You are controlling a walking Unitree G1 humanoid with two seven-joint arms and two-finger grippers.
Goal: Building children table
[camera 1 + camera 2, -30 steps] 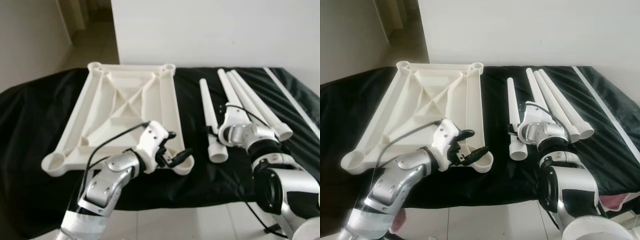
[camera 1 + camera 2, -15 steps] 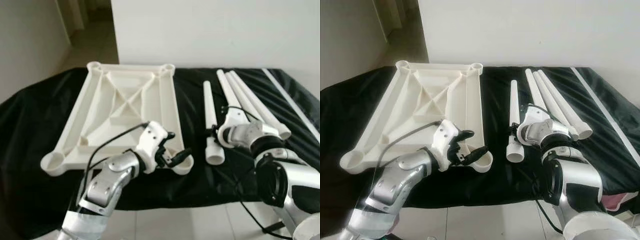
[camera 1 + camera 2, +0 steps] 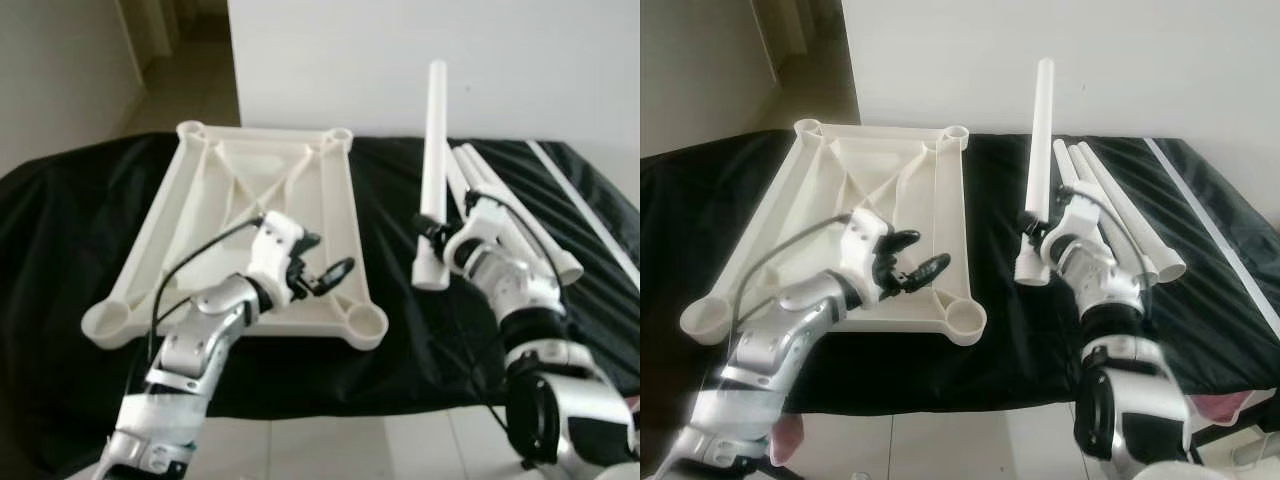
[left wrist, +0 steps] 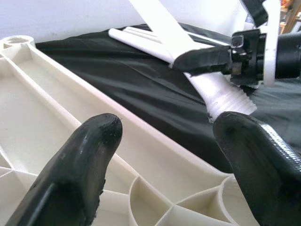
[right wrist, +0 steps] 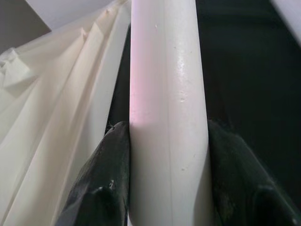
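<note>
The right gripper [image 3: 432, 232] is clamping its jaws on a white table leg [image 3: 433, 150], holding it at a slant above the black-draped worktop [image 3: 60, 210], threaded end [image 4: 229, 100] pointing down. The upturned cream tabletop [image 3: 250, 200] is lying on the worktop's left half, sockets at its corners. The left gripper [image 3: 318, 270] is hovering over the tabletop's near right edge, jaws apart. Three more legs [image 3: 510, 215] are lying just behind the right gripper.

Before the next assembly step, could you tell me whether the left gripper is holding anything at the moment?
No, the left gripper hovers open over the tabletop, with nothing between its fingers.
</note>
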